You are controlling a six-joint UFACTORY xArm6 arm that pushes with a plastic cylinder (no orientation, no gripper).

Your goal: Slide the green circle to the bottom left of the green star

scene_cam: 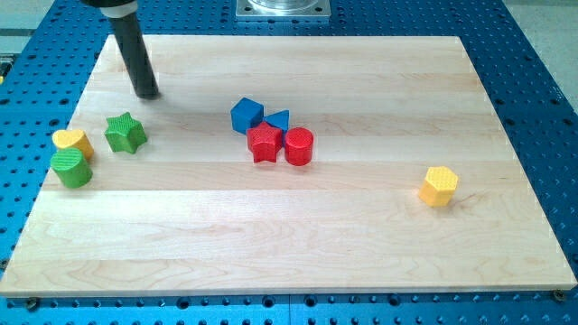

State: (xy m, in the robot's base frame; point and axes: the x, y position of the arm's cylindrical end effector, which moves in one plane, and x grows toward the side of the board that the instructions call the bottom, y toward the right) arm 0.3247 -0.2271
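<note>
The green circle (pixel 71 168) stands near the board's left edge, below and to the left of the green star (pixel 125 133). A yellow block (pixel 71 141) touches the green circle's top side, left of the star. My tip (pixel 147 93) rests on the board above and slightly right of the green star, apart from it and from the circle.
A blue cube (pixel 246 116), a blue triangle (pixel 278 120), a red star (pixel 264 143) and a red circle (pixel 299 146) cluster at the board's middle. A yellow hexagon (pixel 439 186) sits at the right. The wooden board (pixel 361 244) lies on a blue perforated table.
</note>
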